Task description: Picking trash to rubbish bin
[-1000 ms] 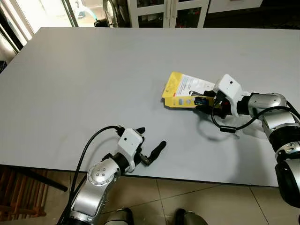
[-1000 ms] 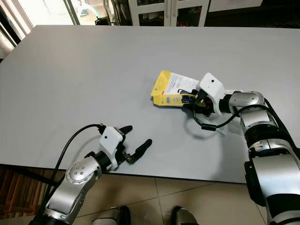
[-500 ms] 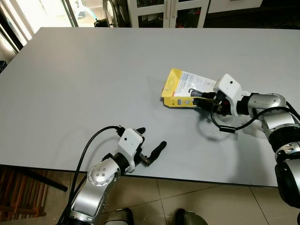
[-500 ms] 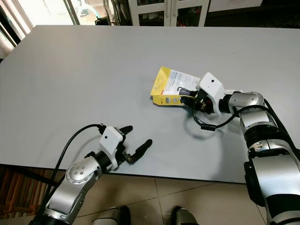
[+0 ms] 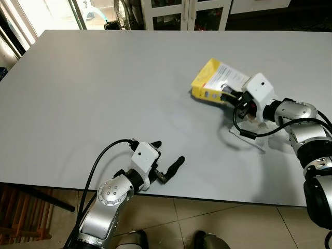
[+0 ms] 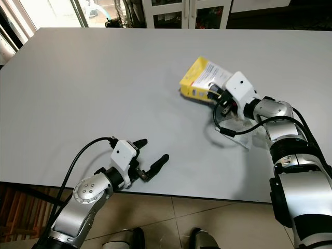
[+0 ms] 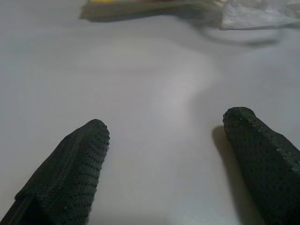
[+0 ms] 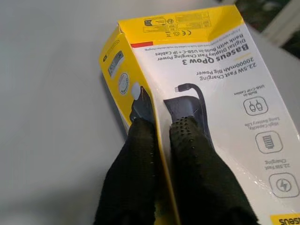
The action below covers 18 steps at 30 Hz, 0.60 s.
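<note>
Two silver arms reach over a wide grey table, and the right one has hold of the trash: a yellow and white power-bank box. The right gripper pinches one edge of the carton between its two black fingers, one pressed on the yellow side panel and the other on the white printed face, as the right wrist view shows. The box sits tilted, its far end raised toward the back of the table, over the right half of the tabletop. Whether its lower edge touches the surface cannot be told. A black cable loops from the right wrist and hangs just above the table beside the box.

The left gripper rests near the table's front edge, well apart from the box. Its fingers are spread wide with nothing between them, and the left wrist view looks out across bare grey tabletop between the two dotted pads.

Beyond the far edge of the table stands a white cabinet with glass doors, with a bright doorway at the far left. Beige floor tiles show beneath the table's near edge.
</note>
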Motion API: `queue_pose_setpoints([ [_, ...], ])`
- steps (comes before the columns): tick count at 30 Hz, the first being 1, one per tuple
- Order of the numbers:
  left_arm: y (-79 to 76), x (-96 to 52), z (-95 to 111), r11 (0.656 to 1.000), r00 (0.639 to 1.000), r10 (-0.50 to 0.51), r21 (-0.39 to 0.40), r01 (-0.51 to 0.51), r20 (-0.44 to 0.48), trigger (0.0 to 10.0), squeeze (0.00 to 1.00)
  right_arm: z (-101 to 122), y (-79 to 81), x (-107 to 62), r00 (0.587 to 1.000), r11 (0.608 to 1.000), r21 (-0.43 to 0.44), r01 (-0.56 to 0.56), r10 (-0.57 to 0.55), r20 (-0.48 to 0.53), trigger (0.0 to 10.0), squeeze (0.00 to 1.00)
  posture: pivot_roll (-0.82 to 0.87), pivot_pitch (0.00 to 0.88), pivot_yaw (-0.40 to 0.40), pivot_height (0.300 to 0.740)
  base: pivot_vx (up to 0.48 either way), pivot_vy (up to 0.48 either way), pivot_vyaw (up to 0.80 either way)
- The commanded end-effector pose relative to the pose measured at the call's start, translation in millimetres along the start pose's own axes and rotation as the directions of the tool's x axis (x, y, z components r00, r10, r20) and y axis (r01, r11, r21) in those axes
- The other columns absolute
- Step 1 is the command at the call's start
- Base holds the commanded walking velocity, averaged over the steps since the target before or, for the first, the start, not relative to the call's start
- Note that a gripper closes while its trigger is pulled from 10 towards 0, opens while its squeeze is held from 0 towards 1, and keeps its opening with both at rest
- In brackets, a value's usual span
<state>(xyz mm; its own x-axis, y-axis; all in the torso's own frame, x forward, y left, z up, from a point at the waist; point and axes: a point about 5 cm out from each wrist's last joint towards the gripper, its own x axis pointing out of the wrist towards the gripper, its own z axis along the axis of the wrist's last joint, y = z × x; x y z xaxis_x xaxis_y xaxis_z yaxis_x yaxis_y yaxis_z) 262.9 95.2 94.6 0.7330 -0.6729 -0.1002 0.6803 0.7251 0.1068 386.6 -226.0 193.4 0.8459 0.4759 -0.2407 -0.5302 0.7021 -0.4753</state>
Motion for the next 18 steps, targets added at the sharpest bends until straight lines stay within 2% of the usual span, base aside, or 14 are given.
queue_pose_setpoints([
  [1,-1.4,-0.6,-2.5,1.000,1.000,-0.006,0.007,0.006,-0.020,10.0,0.00,9.2,-6.8,0.5,0.998,0.998,-0.010,0.057,-0.057,0.040,0.0,0.00,0.02,0.186,0.061,0.740,0.000,0.000,0.00],
  [5,-1.3,-0.2,-2.8,1.000,1.000,-0.004,0.012,0.004,-0.022,10.0,0.00,25.8,-20.6,-0.6,0.973,0.978,-0.026,0.205,-0.201,0.114,0.0,0.00,0.02,0.183,0.062,0.740,0.000,0.000,0.00],
  [10,-1.3,0.1,-2.7,1.000,1.000,-0.003,0.019,0.003,-0.022,10.0,0.00,36.3,-29.0,-2.8,0.942,0.950,-0.058,0.306,-0.294,0.159,0.0,0.00,0.02,0.183,0.062,0.740,0.000,0.000,0.00],
  [13,-1.4,0.4,-2.9,1.000,1.000,-0.001,0.023,0.002,-0.023,10.0,0.00,46.1,-35.3,-4.9,0.910,0.920,-0.085,0.384,-0.361,0.204,0.0,0.00,0.02,0.183,0.062,0.740,0.000,0.000,0.00],
  [18,0.3,1.0,-2.5,0.999,1.000,0.017,0.042,-0.017,-0.020,10.0,0.00,66.0,-43.6,-8.3,0.848,0.876,-0.067,0.478,-0.440,0.296,0.0,0.00,0.01,0.182,0.061,0.740,0.000,0.000,0.00],
])
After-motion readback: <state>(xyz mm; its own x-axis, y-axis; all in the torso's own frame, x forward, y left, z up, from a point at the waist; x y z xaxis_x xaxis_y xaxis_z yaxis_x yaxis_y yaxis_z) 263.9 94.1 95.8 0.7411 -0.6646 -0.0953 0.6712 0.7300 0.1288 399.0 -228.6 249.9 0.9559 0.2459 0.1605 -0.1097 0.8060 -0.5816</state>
